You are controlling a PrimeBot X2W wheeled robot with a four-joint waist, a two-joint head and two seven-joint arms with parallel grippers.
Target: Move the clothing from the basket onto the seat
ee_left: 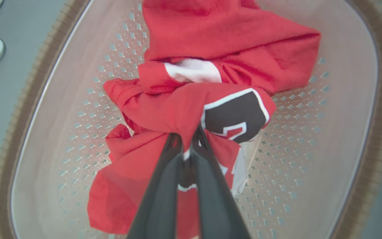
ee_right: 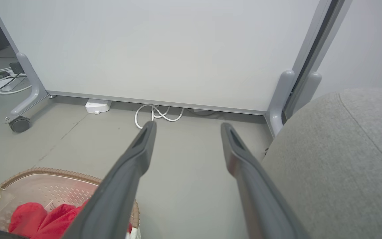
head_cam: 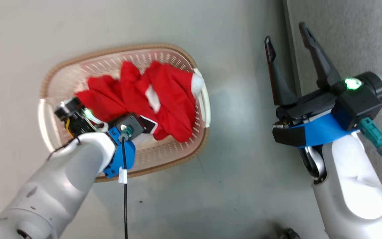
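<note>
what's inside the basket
Crumpled red clothing, one piece showing a black white-edged number, pinched by the left end effector. It covers the middle of the basket floor, so anything beneath is hidden.

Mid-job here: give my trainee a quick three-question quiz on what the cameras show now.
1. True or false: the left gripper is shut on the clothing.
2. The right gripper is: A) open, holding nothing; B) shut on a handle; C) shut on a jersey.
3. Fill in: the clothing lies in the ____.
Key: 1 true; 2 A; 3 basket.
</note>
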